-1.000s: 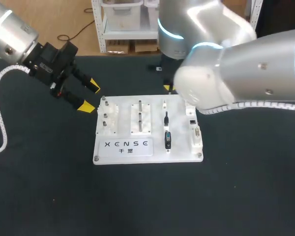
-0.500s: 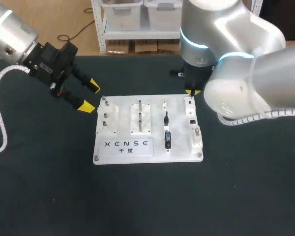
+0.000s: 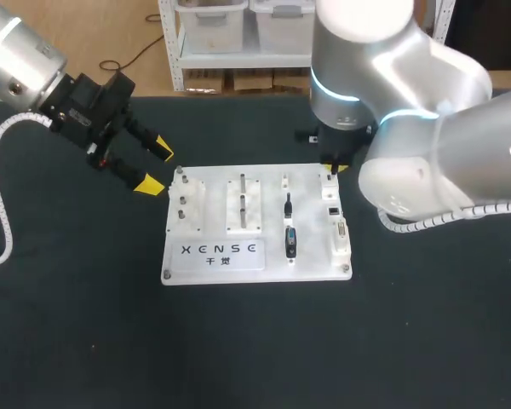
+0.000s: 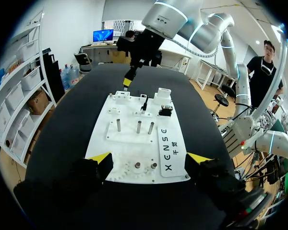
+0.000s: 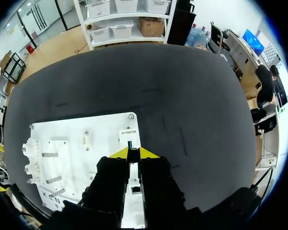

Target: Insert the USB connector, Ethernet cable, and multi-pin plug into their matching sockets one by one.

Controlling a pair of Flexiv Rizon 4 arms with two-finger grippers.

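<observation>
Landmark: white board (image 3: 311, 247), flat on the black table (image 3: 238, 349).
Writing: a row of dark letters with smaller characters beneath (image 3: 220, 250) on the board's front-left strip; too coarse to spell out safely.
Holders, middle column: a slim dark plug (image 3: 288, 204) sits behind a squat black connector (image 3: 290, 243), each in a white seat.
Sockets, right column: a small dark socket (image 3: 333, 209), then a wide multi-pin socket (image 3: 341, 230) in front of it.
Posts: upright metal pins (image 3: 242, 192) left of the middle column.
Left gripper (image 3: 157, 167): released, yellow tips wide apart, empty, just off the board's rear-left corner.
Right gripper (image 5: 134, 153): over the board's rear-right corner, a small dark piece (image 5: 130, 143) right at its tip; whether it grasps anything cannot be told.
</observation>
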